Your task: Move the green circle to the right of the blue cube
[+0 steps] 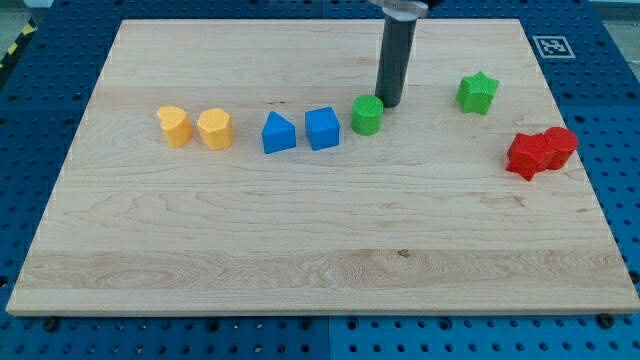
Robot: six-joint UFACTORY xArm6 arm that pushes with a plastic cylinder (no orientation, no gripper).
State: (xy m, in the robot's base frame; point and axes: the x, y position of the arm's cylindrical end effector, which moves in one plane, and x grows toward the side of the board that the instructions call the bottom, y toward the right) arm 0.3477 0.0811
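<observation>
The wooden table top (320, 250) fills most of the view, with a blue pegboard frame (615, 100) around it and a small printed marker (548, 45) at its top right corner. The dark rod comes down from the top edge, right of centre, and my tip (389, 103) rests just up and to the view's right of the green circle (367, 115), touching it or nearly so; there are no jaws on this rig, only the rod. Toward the right edge sit two red blocks (540, 150) pressed together, shapes unclear, with a green star (478, 92) above them. In the row across the middle stand the blue cube (322, 128), a blue triangular block (278, 133), and two yellow blocks (194, 127) nearer the left edge. The green circle already lies just right of the blue cube, so the placing step looks close to finished; the next move, I judge, calls for at most a light nudge, taking care not to drive the circle into the cube.
</observation>
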